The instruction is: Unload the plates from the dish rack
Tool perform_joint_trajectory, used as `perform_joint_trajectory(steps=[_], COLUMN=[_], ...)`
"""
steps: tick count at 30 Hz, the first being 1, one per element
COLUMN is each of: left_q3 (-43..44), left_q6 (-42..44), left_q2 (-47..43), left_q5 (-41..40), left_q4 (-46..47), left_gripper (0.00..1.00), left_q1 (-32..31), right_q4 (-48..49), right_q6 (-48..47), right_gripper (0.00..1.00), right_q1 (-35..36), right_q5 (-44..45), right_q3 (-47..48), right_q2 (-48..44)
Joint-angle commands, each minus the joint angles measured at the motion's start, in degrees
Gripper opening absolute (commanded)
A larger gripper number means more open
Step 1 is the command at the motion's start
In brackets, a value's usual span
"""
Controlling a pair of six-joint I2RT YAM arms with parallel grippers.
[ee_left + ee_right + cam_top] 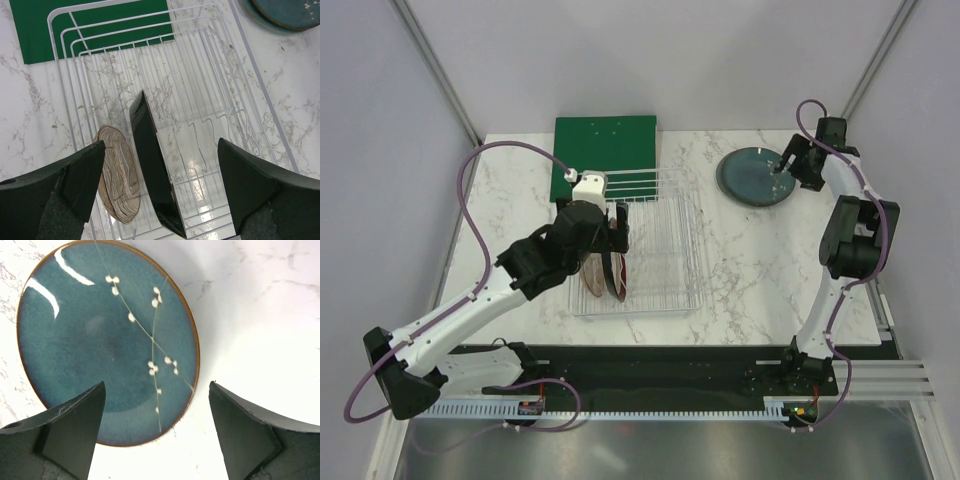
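The white wire dish rack [655, 250] [210, 95] sits mid-table. Two plates stand on edge in its left part: a dark maroon-rimmed plate [618, 272] [152, 170] and a brownish-pink plate [594, 274] [117, 172]. My left gripper [610, 228] [160, 187] hangs open just above them, the maroon-rimmed plate's edge between its fingers [75, 182], untouched. A dark teal plate [757, 177] [105, 340] with a white sprig pattern lies flat on the table at the back right. My right gripper [785, 165] [157, 432] stands open over its right rim, holding nothing.
A flat green board [605, 155] [75, 30] lies behind the rack, partly under its far end. The teal plate's edge [287, 12] shows at the top right of the left wrist view. Marble tabletop [750, 270] lies between rack and right arm.
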Motion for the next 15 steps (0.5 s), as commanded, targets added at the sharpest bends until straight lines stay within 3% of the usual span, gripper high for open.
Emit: perform_joint_trajectory(steps=[1,10,15], left_q3=[1.58,1.49,0.43], left_q6=[1.49,-1.23,-6.23], left_q2=[-1.50,-1.50,2.52], left_q5=[-2.85,-4.77,-13.20], left_q4=[-1.60,-3.97,-8.18], left_gripper=[0.99,0.99,0.98], left_q1=[-0.73,-4.86,-9.16], right_q4=[-3.30,-2.43,-1.99], right_q6=[-3.43,-2.29,-2.64], right_gripper=[0.91,0.91,0.91], right_q1=[0.43,1.84,3.86], right_q5=[8.74,8.66,7.87], right_q3=[1.08,-10.25,-14.66], right_q2=[-6.66,-20.10,-28.89])
